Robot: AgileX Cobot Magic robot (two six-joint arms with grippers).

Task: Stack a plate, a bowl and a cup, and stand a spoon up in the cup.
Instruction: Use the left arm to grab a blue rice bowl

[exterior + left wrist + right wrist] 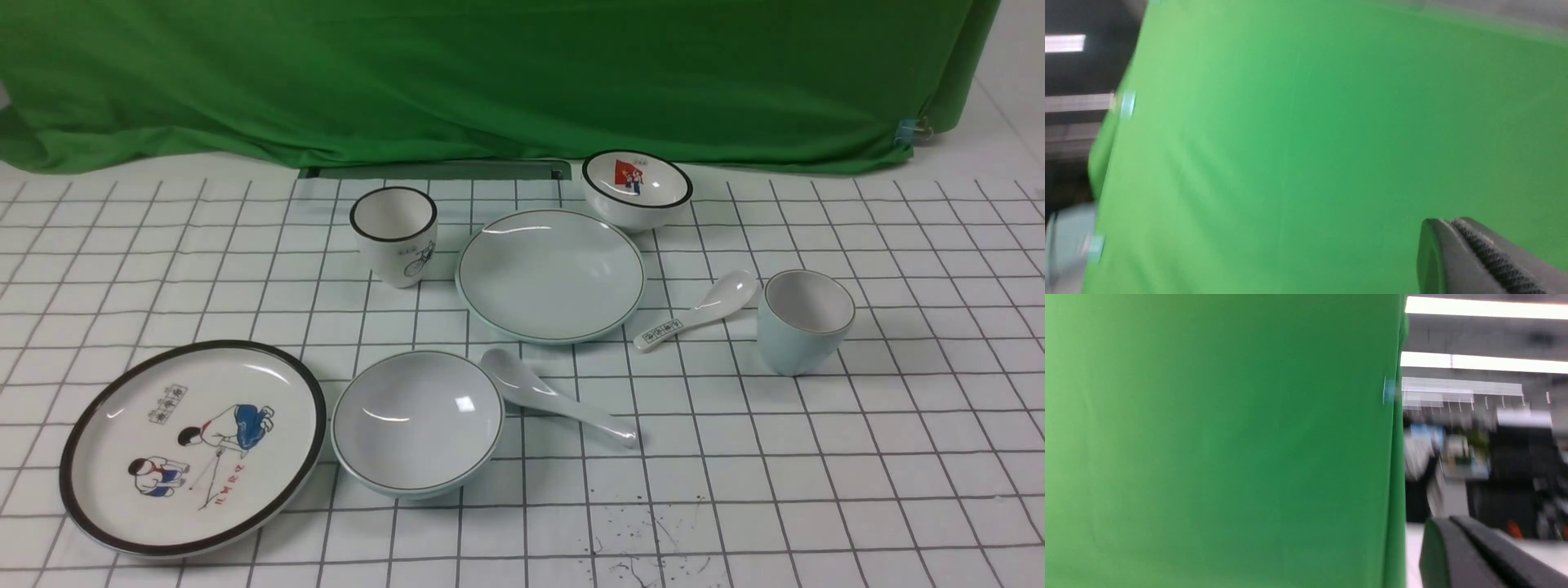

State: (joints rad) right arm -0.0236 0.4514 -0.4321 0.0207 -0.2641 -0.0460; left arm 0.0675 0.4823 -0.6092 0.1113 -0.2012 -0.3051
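Two each: plates (551,278), bowls (416,420), cups (804,322), spoons (563,400)

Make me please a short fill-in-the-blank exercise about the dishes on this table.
1. The plain bowl lies between the picture plate and the plain white ____.
2. The black-rimmed cup shows a drawn ____.
3. The printed spoon lies between the plain plate and the pale blue ____.
Missing words: spoon; bicycle; cup.

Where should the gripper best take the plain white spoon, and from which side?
Probably the handle of the plain white spoon, from above: it lies flat, its scoop close beside the plain bowl, while the handle points away toward the robot's right.
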